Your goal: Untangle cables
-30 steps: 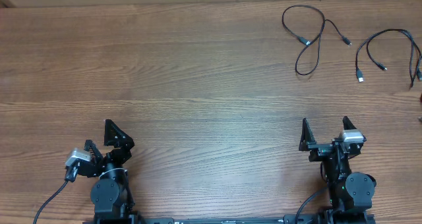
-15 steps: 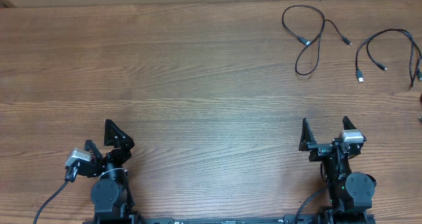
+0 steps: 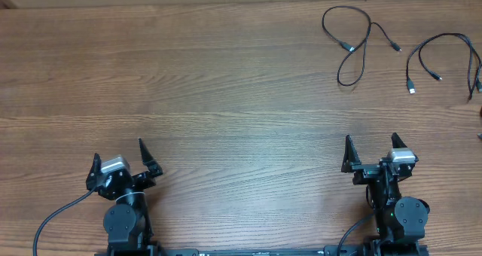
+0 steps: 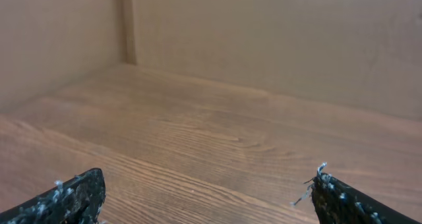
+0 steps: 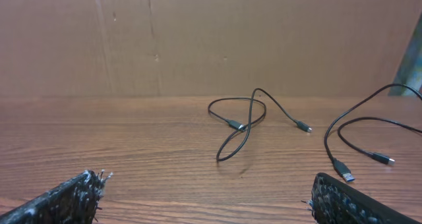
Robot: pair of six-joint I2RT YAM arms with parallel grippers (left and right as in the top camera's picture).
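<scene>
Overhead: wood-grain table (image 3: 226,98); cables (image 3: 346,47) lie far right; tan wall (image 5: 198,39) beyond.

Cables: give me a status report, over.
Both open, empty: left gripper, right gripper. Loose thin black cables at far right of brown wooden table, untouched. Nothing in the way.

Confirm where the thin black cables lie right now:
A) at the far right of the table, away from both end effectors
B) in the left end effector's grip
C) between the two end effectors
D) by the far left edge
A: the overhead view shows the cables loose on the far right of the table, while the left end effector and the right end effector stand open and empty near the front edge.
</scene>
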